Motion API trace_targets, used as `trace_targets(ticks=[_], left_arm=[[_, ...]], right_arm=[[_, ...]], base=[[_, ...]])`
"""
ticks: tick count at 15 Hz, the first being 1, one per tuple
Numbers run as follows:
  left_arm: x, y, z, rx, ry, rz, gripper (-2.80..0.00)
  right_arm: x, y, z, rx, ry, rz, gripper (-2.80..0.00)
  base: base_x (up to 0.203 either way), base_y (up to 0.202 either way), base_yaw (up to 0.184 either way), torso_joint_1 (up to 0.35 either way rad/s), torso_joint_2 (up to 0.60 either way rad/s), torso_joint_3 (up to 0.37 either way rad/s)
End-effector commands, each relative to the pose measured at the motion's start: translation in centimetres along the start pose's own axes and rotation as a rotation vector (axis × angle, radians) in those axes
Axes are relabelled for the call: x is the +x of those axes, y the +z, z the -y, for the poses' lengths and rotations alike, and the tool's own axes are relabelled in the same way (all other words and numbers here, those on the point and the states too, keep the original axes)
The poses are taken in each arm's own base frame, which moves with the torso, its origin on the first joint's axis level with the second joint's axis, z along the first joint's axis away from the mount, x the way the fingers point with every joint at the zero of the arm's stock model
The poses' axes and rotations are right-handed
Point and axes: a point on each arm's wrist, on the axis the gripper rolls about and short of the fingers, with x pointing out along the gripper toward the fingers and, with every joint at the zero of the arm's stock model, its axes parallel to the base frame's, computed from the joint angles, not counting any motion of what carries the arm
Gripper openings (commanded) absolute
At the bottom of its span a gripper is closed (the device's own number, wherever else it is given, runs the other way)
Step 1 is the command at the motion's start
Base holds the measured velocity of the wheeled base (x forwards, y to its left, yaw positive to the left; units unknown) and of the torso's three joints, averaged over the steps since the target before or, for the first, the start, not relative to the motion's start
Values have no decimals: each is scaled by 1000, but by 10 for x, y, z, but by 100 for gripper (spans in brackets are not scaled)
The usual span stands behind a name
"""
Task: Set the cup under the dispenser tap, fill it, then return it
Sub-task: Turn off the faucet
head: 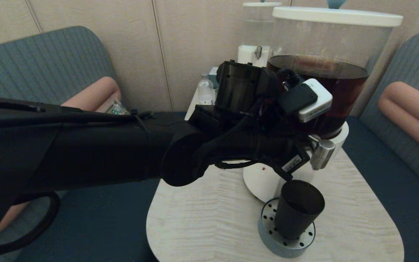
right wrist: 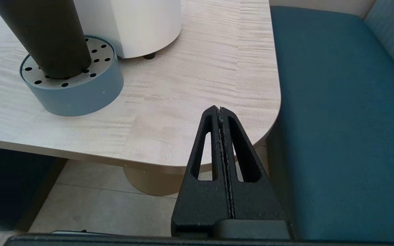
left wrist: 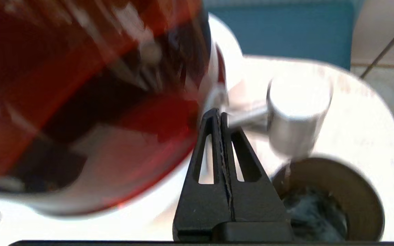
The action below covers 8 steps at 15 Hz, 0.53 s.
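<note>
While my left pincer point(left wrist: 220, 114), pressed together, touches the dispenser tap point(left wrist: 298, 112), the cup point(head: 296, 207) stands at its six o'clock.

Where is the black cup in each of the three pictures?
Head view: black cup low and right of centre, standing on the round holed drip tray.
Left wrist view: cup at the bottom right, below the tap.
Right wrist view: cup at the top left.
Shared landmark: the dispenser's white base.

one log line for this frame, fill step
stage: filling | cup on drip tray under dispenser tap | left gripper shut, at tap's neck | liquid in cup | right gripper shut, parked off table edge
</note>
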Motion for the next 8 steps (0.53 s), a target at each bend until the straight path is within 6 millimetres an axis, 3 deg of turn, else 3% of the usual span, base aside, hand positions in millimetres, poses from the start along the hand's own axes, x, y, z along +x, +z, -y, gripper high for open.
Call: trace_targets(ticks=[1,8], left_arm=[[-8,2,1,0,1,0,-280],[-30,1,0,-13,44,-22,-280]], right_arm=[[0,0,0,0,0,-2,-280],[0,0,0,0,0,-2,-280]], base=[[0,0,0,0,0,0],[0,0,0,0,0,0]])
